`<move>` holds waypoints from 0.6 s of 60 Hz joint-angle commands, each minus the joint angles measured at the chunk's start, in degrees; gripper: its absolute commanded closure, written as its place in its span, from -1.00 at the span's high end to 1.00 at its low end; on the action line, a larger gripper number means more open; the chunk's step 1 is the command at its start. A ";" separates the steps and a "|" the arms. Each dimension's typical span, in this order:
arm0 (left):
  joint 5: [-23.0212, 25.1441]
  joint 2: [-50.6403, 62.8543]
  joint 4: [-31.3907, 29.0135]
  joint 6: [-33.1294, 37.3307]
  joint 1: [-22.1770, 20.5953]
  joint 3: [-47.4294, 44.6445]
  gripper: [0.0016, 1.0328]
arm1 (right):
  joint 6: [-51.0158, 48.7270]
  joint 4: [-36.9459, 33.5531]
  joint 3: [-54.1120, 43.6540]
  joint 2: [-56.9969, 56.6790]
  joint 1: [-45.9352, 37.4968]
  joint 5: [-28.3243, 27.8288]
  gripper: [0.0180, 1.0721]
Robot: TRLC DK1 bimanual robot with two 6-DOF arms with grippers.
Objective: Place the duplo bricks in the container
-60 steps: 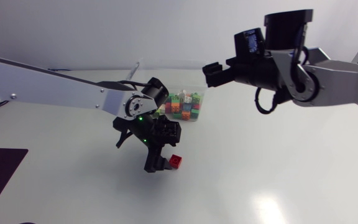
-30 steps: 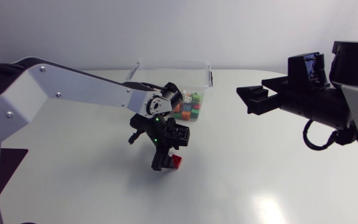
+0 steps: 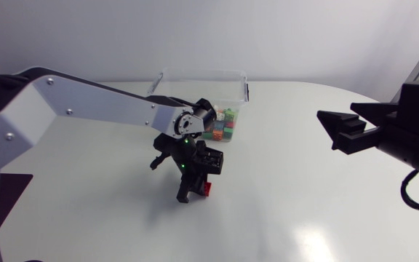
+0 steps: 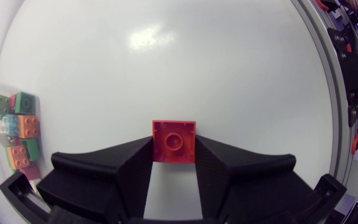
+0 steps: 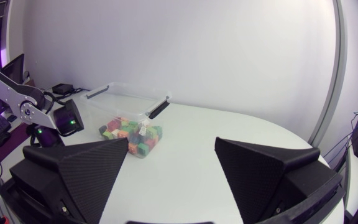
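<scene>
The red brick sits flat on the white table, hollow side up, right at the fingertips of the left gripper. From the left wrist view the two black wedges look to be pressed against its opposite sides, so I'd call that claw closed on the brick. The grip is shallow, at the tips only. The brick is roughly square from above, so there is no long axis to fuss over.

What matters for the coming move is where the container lies. In the head view the clear tub stands near the brick, on the far side of the left wrist towards the back of the table, with a heap of coloured bricks already inside. In the left wrist view that heap shows off to one side of the claw, not ahead of it. So the carry would call for a lift over the tub's wall (and with such a shallow hold, the brick could slip on the way).

The right gripper hangs well apart at the other side of the table, fingers spread wide and holding nothing. The left arm is plainly the nearer one.
</scene>
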 commanded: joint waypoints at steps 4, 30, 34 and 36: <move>0.89 -8.14 -0.67 -3.71 1.79 -0.49 -0.80 | 0.61 -2.03 -3.40 -5.24 -2.01 0.23 0.91; 4.23 -20.18 10.23 -21.20 9.17 -0.40 -0.80 | -3.87 -1.15 -15.62 -23.35 -2.36 10.16 0.91; 4.14 -20.71 13.74 -24.62 9.79 0.13 -0.80 | -5.10 -1.06 -16.85 -25.72 -2.36 11.39 0.91; 4.14 -20.97 15.68 -27.00 10.49 0.48 -0.80 | -5.45 -0.97 -17.64 -27.39 -2.36 12.27 0.91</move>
